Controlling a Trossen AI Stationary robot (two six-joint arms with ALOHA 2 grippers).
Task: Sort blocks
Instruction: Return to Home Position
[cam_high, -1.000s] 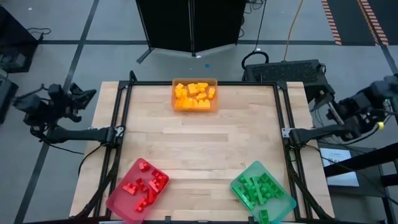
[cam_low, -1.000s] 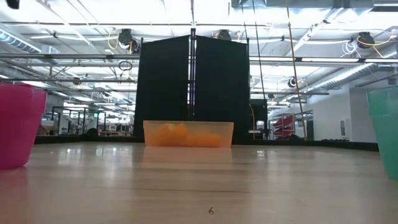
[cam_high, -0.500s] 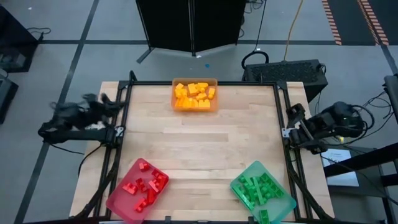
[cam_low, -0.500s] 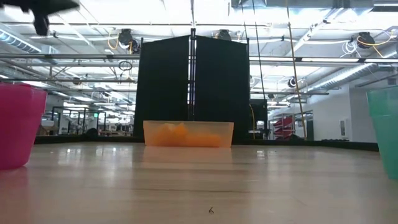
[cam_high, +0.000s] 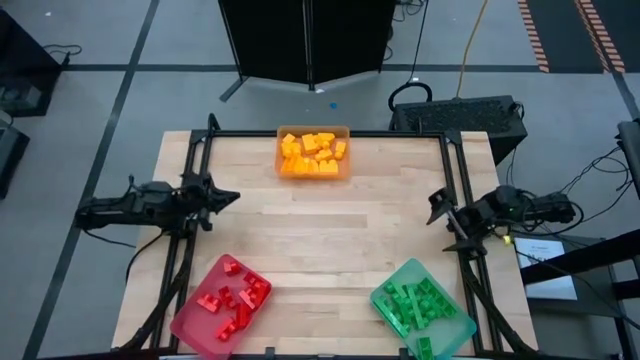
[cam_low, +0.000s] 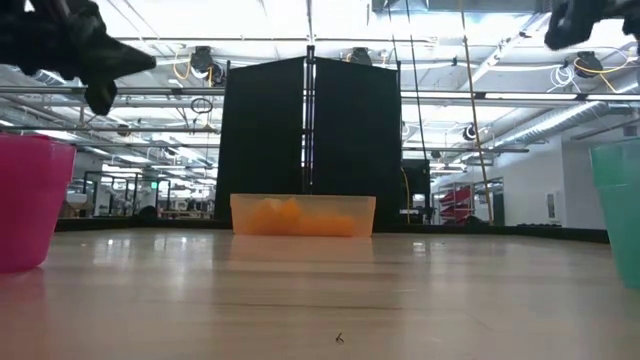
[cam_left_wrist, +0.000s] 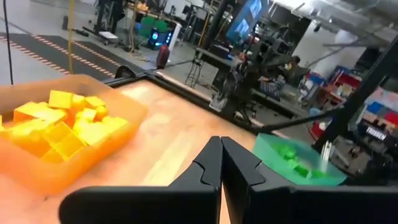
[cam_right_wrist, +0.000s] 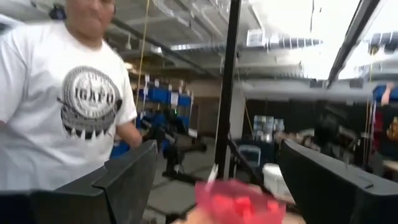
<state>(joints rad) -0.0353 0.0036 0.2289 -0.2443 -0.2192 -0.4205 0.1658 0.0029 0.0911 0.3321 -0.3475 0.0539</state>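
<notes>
Wood of the table (cam_high: 330, 230) shows no loose brick. All the blocks that I can see lie already inside trays. The yellow and orange blocks (cam_high: 312, 152) fill the orange tray (cam_high: 280, 165) at the far edge. The red blocks (cam_high: 232, 298) lie in the pink tray (cam_high: 188, 322) at the near left corner, and the green blocks (cam_high: 415, 300) in the teal tray (cam_high: 458, 326) at the near right corner. So the sorting looks finished, and the step now is to bring both arms in over the table.

The left gripper (cam_high: 230, 197) is over the left edge of the table, its jaws pressed together with nothing between them. The right gripper (cam_high: 438, 207) is over the right edge, its jaws spread wide and empty. To do this step well, each arm should reach in over the table from its own side, high enough to pass the black frame rail (cam_high: 200, 165) and without swinging over the near trays.

Behind the table stands a black screen (cam_high: 305, 40). The right wrist view shows a person in a white printed shirt (cam_right_wrist: 68, 106) in the room beyond the pink tray.
</notes>
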